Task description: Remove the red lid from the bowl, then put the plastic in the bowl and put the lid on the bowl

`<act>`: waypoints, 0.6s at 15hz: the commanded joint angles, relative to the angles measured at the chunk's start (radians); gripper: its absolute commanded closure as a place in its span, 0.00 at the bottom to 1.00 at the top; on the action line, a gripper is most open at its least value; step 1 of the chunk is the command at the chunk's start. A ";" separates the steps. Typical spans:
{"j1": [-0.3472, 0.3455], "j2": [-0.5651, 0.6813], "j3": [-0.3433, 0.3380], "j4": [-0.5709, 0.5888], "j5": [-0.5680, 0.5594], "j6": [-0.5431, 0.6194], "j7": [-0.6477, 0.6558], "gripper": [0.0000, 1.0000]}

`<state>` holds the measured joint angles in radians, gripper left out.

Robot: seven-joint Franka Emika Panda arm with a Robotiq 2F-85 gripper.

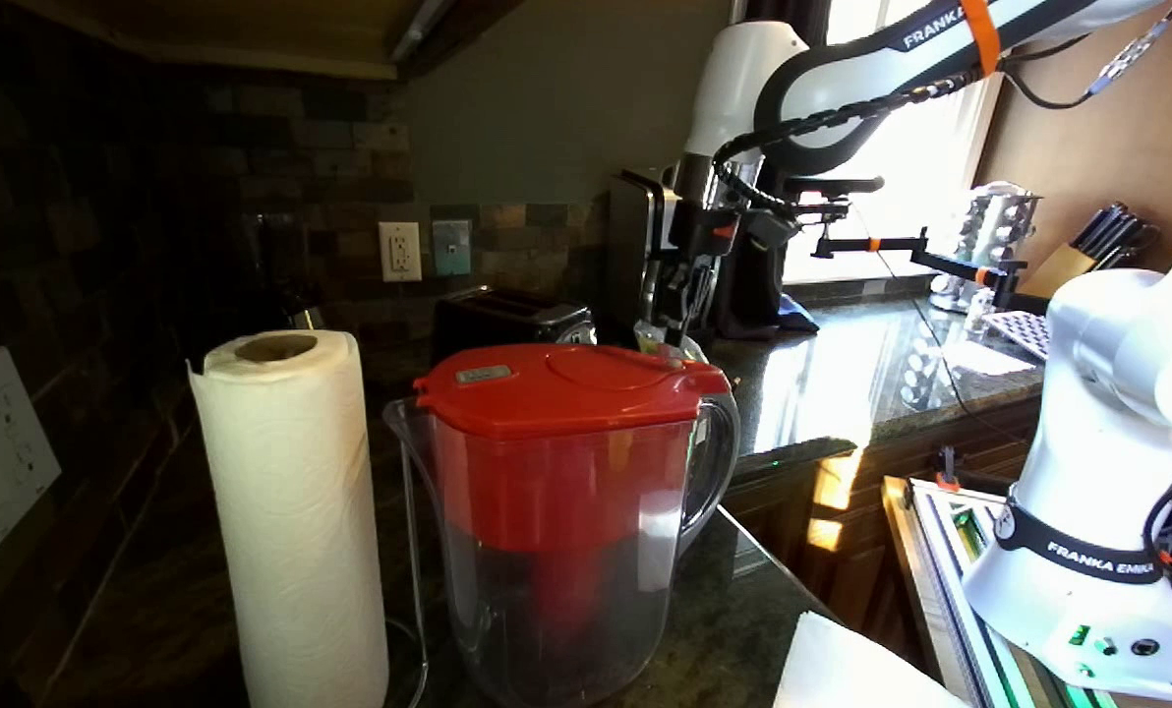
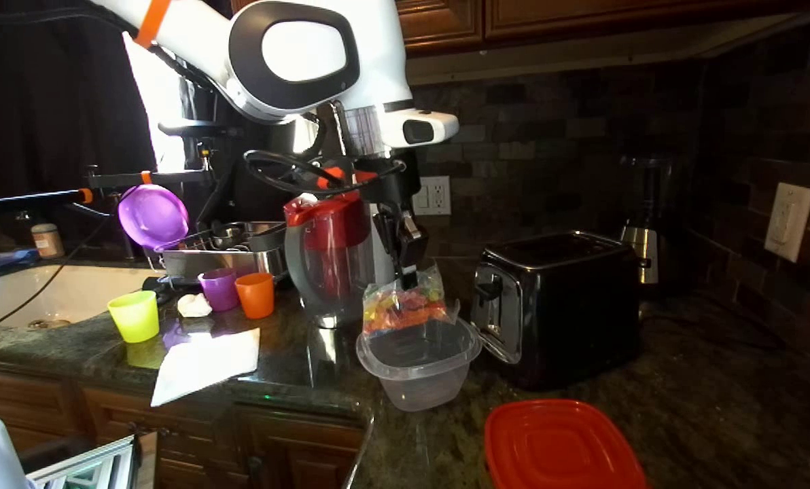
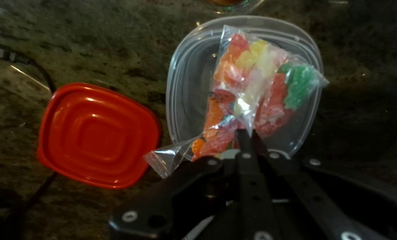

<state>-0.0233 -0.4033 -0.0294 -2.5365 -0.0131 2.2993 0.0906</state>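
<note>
The bowl is a clear plastic tub with rounded corners (image 2: 422, 388); it stands uncovered on the counter and shows in the wrist view (image 3: 172, 90). The red lid (image 2: 561, 441) lies flat on the counter, apart from the bowl, also in the wrist view (image 3: 98, 136). The plastic is a clear bag of colourful candy (image 2: 405, 309), seen also in the wrist view (image 3: 240, 76). My gripper (image 2: 407, 277) is shut on the bag's film, its fingertips in the wrist view (image 3: 250, 133). The bag hangs over the bowl; whether it touches the rim, I cannot tell.
A black toaster (image 2: 561, 305) stands close beside the bowl. A clear pitcher with a large red top (image 1: 566, 393) stands near, with a paper towel roll (image 1: 296, 531) beside it. Yellow (image 2: 134, 316), purple (image 2: 219, 288) and orange (image 2: 255, 295) cups stand near the sink (image 2: 72, 292).
</note>
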 commanded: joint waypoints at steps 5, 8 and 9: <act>0.028 0.131 -0.006 0.037 0.066 0.120 -0.073 1.00; 0.029 0.175 -0.006 0.046 0.087 0.137 -0.089 1.00; 0.029 0.185 -0.007 0.048 0.094 0.140 -0.096 1.00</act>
<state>-0.0050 -0.2613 -0.0292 -2.5079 0.0380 2.4226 0.0309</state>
